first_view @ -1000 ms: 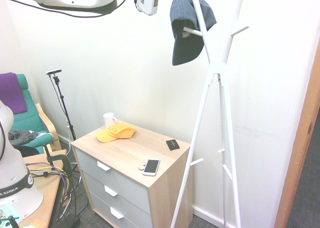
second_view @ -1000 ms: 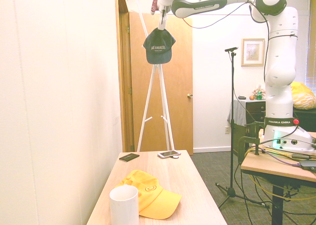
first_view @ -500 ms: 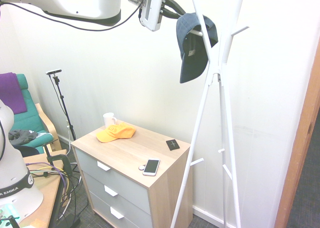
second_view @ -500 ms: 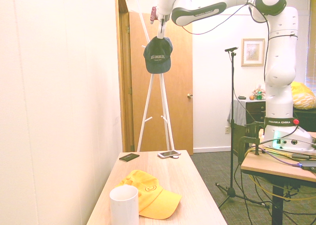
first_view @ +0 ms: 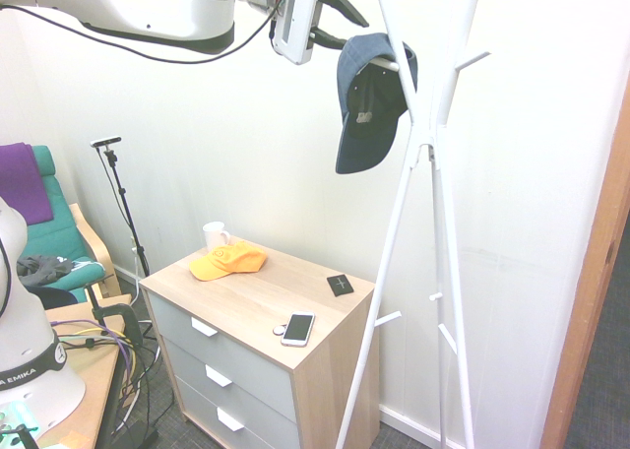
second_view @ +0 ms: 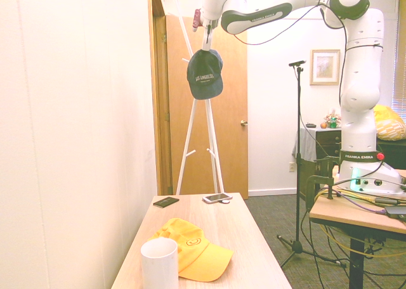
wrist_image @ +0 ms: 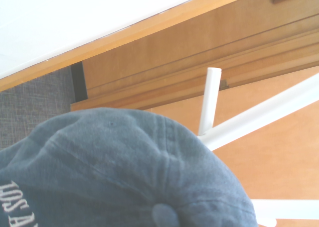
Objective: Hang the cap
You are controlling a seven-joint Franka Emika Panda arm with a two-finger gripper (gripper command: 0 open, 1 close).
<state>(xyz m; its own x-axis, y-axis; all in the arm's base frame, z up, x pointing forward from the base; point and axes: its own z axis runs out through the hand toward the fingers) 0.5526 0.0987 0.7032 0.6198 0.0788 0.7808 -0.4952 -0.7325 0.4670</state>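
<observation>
White-walled room, coat stand (first_view: 418,173) by a wooden dresser (first_view: 266,301); navy cap (first_view: 369,99) on the stand's upper peg.
Cap hangs off the peg with brim pointing down, pale lettering showing in the second exterior view (second_view: 205,78). Hand (first_view: 345,31) sits just beside the cap's crown, at peg height on the stand; dark fingers look parted and off the fabric, though contact at the top edge of the cap is hard to tell. Wrist view is filled by the cap crown (wrist_image: 124,172) with the white peg (wrist_image: 209,100) behind it. Well below the stand's peg, on the dresser top: orange-yellow cap (first_view: 228,261), white mug (first_view: 215,236), phone (first_view: 298,328), small black card (first_view: 341,285).
</observation>
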